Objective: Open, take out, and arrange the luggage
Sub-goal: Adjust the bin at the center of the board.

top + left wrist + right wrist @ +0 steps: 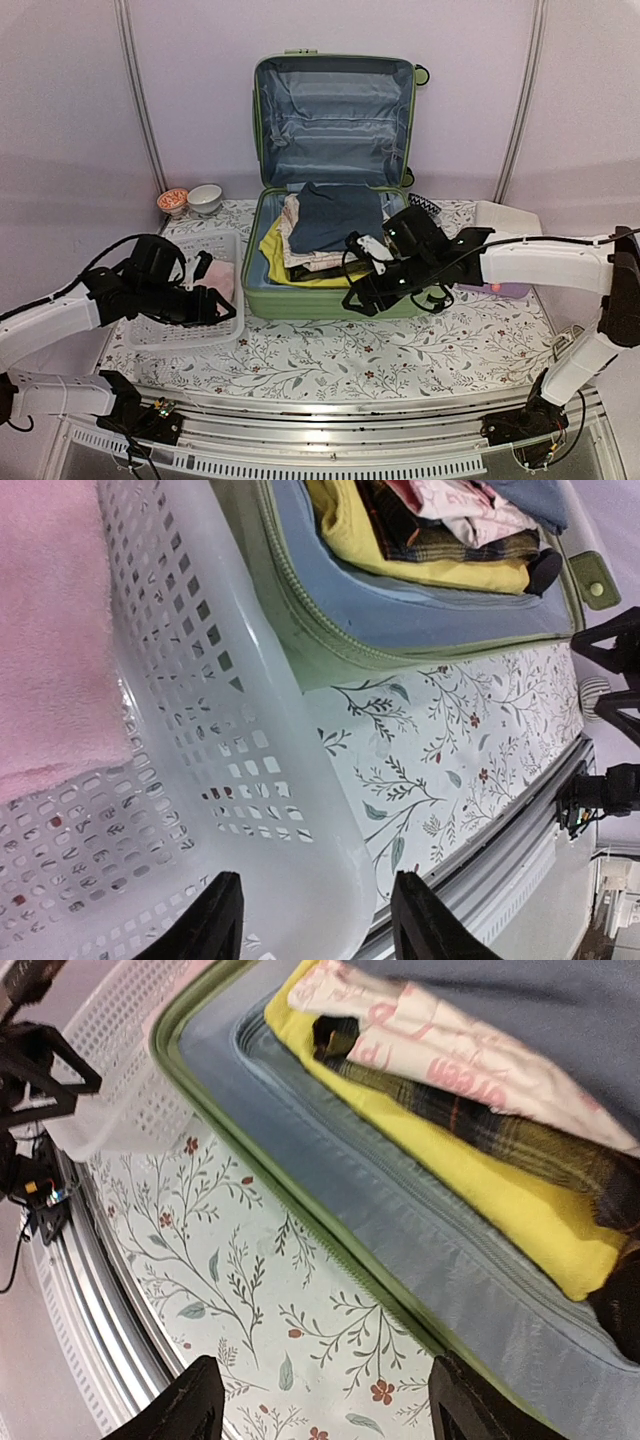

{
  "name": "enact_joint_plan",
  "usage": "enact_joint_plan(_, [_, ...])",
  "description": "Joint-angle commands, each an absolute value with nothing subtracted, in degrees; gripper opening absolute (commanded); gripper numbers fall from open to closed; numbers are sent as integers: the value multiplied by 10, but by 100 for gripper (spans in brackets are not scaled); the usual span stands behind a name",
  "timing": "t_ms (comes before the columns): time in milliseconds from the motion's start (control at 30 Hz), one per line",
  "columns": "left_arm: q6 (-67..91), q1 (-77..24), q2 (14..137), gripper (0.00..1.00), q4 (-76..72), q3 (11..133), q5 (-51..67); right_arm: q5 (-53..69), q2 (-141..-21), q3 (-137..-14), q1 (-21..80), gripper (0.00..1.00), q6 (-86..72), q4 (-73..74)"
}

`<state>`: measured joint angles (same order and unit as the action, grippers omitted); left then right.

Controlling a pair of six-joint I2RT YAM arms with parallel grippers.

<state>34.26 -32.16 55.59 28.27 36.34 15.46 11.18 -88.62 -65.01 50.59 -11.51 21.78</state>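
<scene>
**Q:** Lilac wall (70, 120), flowery table (400, 355)... ok, so where's the suitcase in all this?

**Me:** Middle of the table, toward the back. The suitcase (300, 300) is wide open, with the lid (335, 110) standing up against the wall and its grey-blue lining showing. The bottom half lies flat with a stack of folded clothes in it. There's a dark blue piece (335, 215) on top and a white one with pink lettering (450, 1050) under that. Below those come a dark plaid one (480, 1125) and a yellow one (480, 1200) at the bottom.

**Q:** And your grippers, holding anything?

**Me:** Nope, neither. My left gripper (318, 880) is open with nothing between the fingers. It hovers over the white basket (230, 730), on the side nearest the suitcase. The basket sits just left of the suitcase and has a pink cloth (50, 630) lying in it. My right gripper (325, 1365) is open too, fingers spread wide and holding nothing. It's above the suitcase's front edge, right where the green rim meets the table.

**Q:** Anything else on there?

**Me:** Two small bowls at the back left, near the wall. One's a white bowl (205, 197), and the second bowl (173, 200) has something reddish inside. Can't tell what it is from here.
</scene>
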Motion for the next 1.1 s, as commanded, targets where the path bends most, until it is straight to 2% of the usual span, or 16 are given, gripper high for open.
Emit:
enact_joint_plan(0, [346, -333, 559, 53, 317, 371, 172, 133, -926, -675, 543, 63, -126, 241])
enact_joint_plan(200, [357, -335, 566, 54, 300, 346, 183, 76, -993, -674, 547, 26, -199, 154])
enact_joint_plan(300, [371, -335, 571, 55, 278, 342, 191, 60, -1036, -715, 539, 15, -216, 127])
enact_joint_plan(400, [384, -337, 583, 61, 241, 327, 213, 54, -1077, -755, 512, 10, -236, 118])
enact_joint_plan(667, [404, -345, 631, 63, 135, 294, 277, 94, -1120, -806, 455, 11, -232, 87])
enact_joint_plan(833, [386, -345, 673, 63, 133, 317, 241, 171, -1079, -749, 456, 18, -206, 33])
enact_joint_plan(867, [382, -345, 677, 62, 141, 323, 223, 183, -1060, -736, 458, 23, -201, 24])
enact_joint_plan(900, [376, -345, 680, 61, 155, 331, 200, 186, -1048, -724, 459, 25, -199, 21])
enact_joint_plan(1000, [358, -345, 690, 41, 220, 361, 122, 185, -1019, -704, 465, 27, -191, 27])
enact_joint_plan(1067, [346, -346, 697, 34, 251, 376, 94, 174, -1005, -697, 468, 30, -185, 36])
